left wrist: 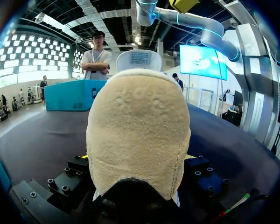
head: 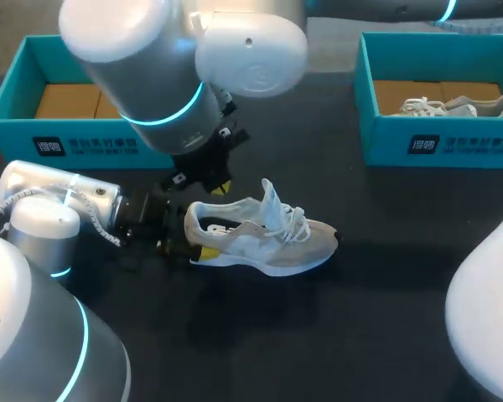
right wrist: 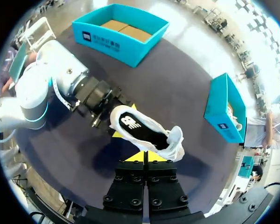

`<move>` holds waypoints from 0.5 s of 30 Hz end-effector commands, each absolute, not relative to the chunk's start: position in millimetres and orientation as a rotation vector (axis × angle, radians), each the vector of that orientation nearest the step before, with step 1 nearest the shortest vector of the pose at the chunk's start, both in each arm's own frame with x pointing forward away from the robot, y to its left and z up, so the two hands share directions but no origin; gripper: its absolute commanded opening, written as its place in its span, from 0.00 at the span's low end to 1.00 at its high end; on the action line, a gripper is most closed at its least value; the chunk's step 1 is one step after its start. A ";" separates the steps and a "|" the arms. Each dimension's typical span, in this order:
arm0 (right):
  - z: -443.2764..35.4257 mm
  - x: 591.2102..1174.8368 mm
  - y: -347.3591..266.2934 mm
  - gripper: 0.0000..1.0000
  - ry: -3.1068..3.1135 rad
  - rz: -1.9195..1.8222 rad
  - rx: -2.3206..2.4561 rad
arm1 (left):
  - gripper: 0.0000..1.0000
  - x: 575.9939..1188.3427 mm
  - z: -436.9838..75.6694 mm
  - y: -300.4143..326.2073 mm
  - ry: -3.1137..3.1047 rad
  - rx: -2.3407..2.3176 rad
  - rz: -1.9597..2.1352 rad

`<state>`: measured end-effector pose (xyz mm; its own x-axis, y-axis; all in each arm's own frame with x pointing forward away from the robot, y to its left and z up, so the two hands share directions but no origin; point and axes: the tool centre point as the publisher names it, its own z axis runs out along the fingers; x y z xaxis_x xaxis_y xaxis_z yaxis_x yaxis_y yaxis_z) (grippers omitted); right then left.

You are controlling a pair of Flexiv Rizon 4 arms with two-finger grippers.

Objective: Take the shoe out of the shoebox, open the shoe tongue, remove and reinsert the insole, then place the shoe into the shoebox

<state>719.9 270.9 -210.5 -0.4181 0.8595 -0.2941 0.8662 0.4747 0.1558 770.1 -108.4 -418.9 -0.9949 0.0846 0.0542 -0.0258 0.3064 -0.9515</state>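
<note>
A beige and white shoe [head: 264,239] stands upright on the dark table, its toe to the right and its tongue [head: 270,199] raised. A black insole [right wrist: 136,126] lies inside it. My left gripper [head: 193,244] comes in low from the left, and its wide-spread fingers press on both sides of the heel [left wrist: 137,135]. My right gripper [right wrist: 144,157] hangs above the shoe with its yellow tips together and nothing between them. In the head view the right gripper [head: 218,184] is just above and behind the heel end.
A teal shoebox [head: 67,126] with a cardboard floor stands at the back left. A second teal box [head: 436,142] at the back right holds another shoe [head: 461,106]. Dark bare table lies in front of the shoe.
</note>
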 end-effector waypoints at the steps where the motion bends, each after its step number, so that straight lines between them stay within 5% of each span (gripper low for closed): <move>1: -211.3 721.5 262.8 0.00 2.432 0.015 1.473 | 0.00 769.9 -421.5 -107.6 -2.464 -0.055 1.793; 15: -216.2 731.7 258.9 0.00 2.493 0.111 1.334 | 0.00 769.9 -421.5 -107.6 -2.464 -0.055 1.793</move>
